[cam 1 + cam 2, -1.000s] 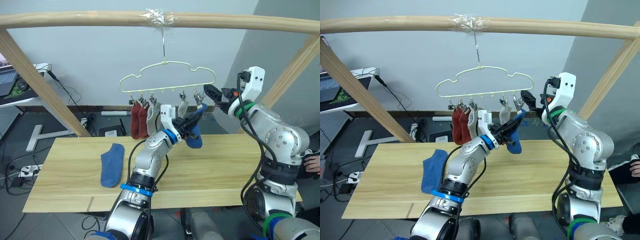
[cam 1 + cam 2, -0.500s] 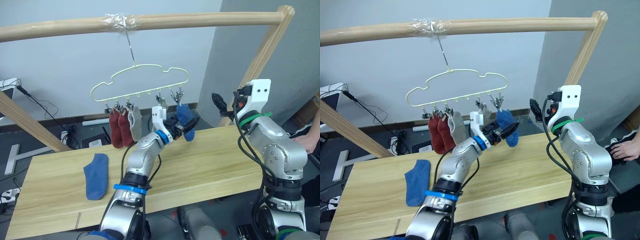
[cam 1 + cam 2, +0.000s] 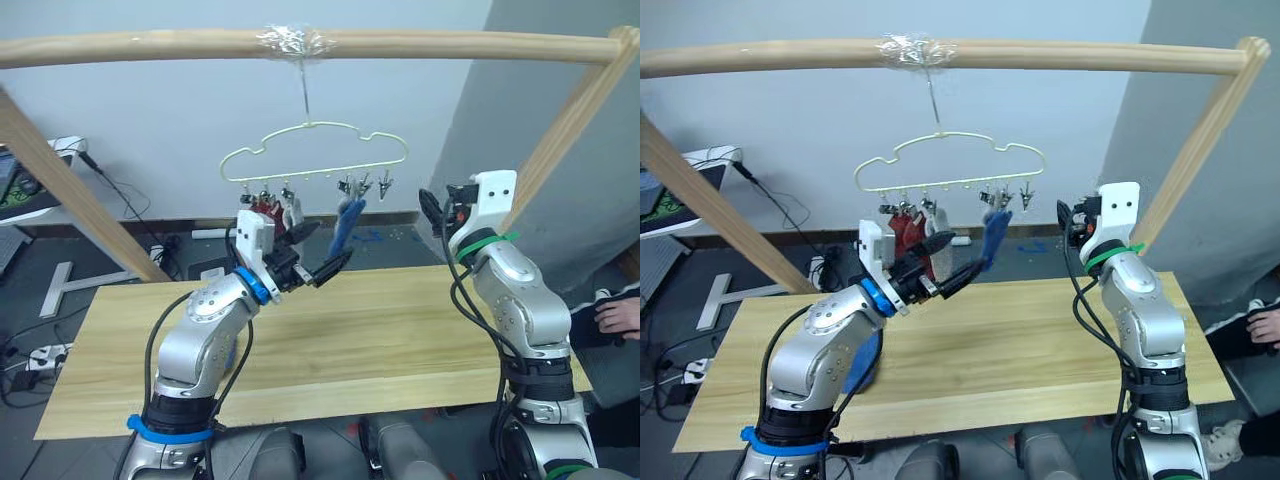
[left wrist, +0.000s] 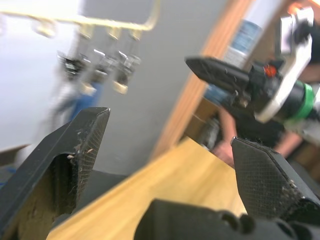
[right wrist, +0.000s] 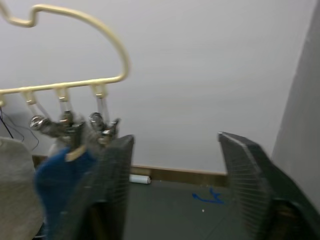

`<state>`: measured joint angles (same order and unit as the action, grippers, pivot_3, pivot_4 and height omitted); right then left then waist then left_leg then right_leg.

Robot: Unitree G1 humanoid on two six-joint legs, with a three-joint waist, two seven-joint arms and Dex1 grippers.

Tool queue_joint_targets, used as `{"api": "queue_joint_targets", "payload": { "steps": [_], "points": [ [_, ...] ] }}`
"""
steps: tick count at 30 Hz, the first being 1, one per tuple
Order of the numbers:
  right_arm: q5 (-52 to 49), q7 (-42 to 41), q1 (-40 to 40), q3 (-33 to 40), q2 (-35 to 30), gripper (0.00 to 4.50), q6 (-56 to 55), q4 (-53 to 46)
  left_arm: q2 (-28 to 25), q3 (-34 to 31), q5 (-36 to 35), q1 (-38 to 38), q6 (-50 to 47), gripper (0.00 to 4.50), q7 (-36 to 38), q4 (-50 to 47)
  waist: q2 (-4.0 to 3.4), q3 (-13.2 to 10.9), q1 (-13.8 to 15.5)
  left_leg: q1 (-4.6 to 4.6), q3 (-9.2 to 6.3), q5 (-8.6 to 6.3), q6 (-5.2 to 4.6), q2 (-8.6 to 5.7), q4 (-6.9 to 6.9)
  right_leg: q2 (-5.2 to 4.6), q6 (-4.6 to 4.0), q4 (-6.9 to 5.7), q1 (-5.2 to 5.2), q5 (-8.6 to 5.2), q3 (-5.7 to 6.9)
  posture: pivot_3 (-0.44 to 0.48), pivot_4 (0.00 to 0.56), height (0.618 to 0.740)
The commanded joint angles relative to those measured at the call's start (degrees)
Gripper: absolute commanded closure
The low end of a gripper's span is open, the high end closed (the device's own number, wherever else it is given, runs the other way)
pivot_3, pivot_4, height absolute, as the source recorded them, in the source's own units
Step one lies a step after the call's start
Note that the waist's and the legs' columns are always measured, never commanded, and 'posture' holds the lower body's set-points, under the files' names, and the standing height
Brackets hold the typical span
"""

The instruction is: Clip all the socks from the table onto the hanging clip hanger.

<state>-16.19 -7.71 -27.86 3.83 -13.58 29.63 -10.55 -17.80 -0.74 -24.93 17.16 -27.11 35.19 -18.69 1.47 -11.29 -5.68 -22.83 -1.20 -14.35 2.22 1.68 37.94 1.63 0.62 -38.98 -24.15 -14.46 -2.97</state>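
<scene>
The pale yellow-green clip hanger [image 3: 312, 150] hangs by its hook from the wooden pole. Two rust red socks [image 3: 262, 207] and a grey sock [image 3: 291, 208] hang from its left clips, and a blue sock [image 3: 346, 224] hangs from a clip right of the middle. My left gripper [image 3: 331, 244] is open and empty, just left of and below the blue sock. The right gripper [image 3: 427, 206] is held up to the right of the hanger; its fingers [image 5: 245, 175] stand apart with nothing between them. Another blue sock [image 3: 864, 360] lies on the table [image 3: 400, 330], mostly hidden by my left forearm.
A thick wooden pole frame [image 3: 300, 42] spans the table, with slanted legs at the left [image 3: 70, 190] and right [image 3: 570, 120]. A person's hand [image 3: 612, 320] shows past the table's right end. A desk with a laptop [image 3: 15, 185] and floor cables lie behind at the left.
The left gripper let go of the blue sock, which now hangs from its clip, and drew back to the left. The right gripper left the clip and its fingers narrowed. The camera shifted.
</scene>
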Motion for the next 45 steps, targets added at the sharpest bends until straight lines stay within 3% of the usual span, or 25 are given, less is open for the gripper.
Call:
{"api": "queue_joint_targets", "payload": {
  "steps": [1,15,32,45],
  "points": [
    [1.84,0.19,-1.43,-0.28,0.98,1.96,-3.67,0.72,-1.01,-1.21,-0.56,-0.33,-0.21,0.00,-1.74,-4.23,0.00,0.00,1.00,0.00,0.02,0.00,0.00,0.00,0.00,-0.01,0.00,0.00,0.00,0.00,0.00,0.008,0.146,0.740],
    [5.35,1.26,-4.20,-1.20,5.73,1.96,-9.78,8.61,-1.84,-2.05,-1.25,-0.73,-0.83,0.00,-4.69,-6.01,0.00,0.00,3.88,-0.02,-0.06,0.00,0.00,-0.01,0.00,-0.02,-0.03,0.00,0.00,0.01,0.15,0.051,0.150,0.740],
    [8.57,3.67,-9.63,0.08,7.05,1.96,-14.71,20.15,-2.71,-1.78,-1.33,-0.16,-0.71,0.00,-6.08,-7.17,0.00,0.00,4.10,-0.05,-0.11,0.00,0.00,0.00,-0.01,-0.06,-0.06,0.01,0.00,0.02,0.24,0.085,0.143,0.740],
    [8.20,3.11,-11.74,-0.45,8.87,1.96,-16.05,23.38,-2.66,-2.07,-1.84,0.72,-1.38,0.00,-7.52,-9.21,0.00,0.00,4.24,-0.06,-0.12,0.00,0.00,-0.01,-0.01,-0.30,-0.27,0.01,0.00,0.14,0.27,0.114,0.139,0.740]
  ]
}}
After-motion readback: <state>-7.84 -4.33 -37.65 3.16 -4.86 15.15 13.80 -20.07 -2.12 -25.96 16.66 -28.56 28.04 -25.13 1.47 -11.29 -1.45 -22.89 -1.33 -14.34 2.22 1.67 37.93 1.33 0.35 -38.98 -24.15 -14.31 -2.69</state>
